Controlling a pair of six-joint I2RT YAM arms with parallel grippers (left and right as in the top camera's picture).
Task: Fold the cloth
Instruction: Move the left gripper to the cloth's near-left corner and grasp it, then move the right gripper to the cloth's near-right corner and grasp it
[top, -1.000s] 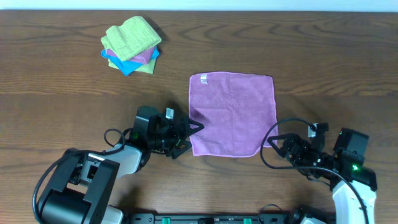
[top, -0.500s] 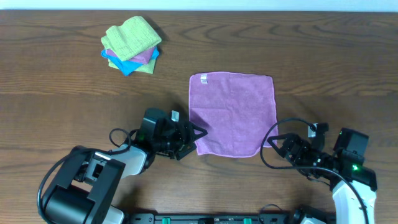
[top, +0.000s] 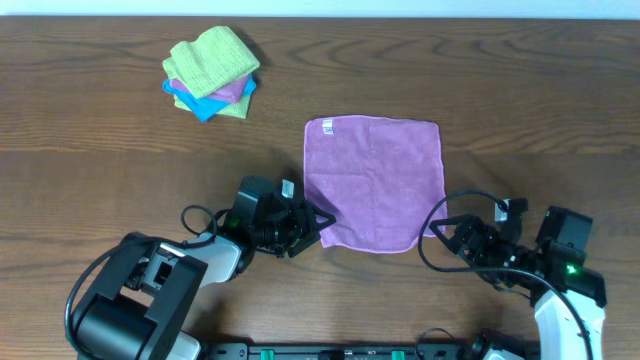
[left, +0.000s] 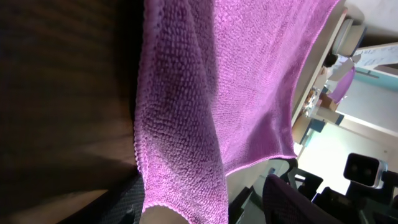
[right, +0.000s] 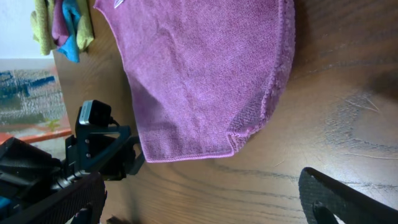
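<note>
The lilac cloth (top: 375, 180) lies spread flat on the table, its small white label (top: 326, 126) at the far left corner. My left gripper (top: 315, 225) sits low at the near left corner. In the left wrist view that corner of the cloth (left: 186, 155) is humped up between the two dark fingers (left: 292, 199), and a gap still shows beside one finger. My right gripper (top: 445, 232) stands open just off the near right corner of the cloth (right: 199, 74), not touching it, with bare wood between its fingers (right: 339, 199).
A pile of lime-green, blue and pink cloths (top: 212, 72) lies at the far left, well away from both arms. The left arm (right: 99, 146) shows across the cloth in the right wrist view. Wood table (top: 520, 90) surrounds the cloth.
My left gripper slid right onto the cloth's near left corner, pushing that edge inward, and its jaws narrowed. The right arm stayed still.
</note>
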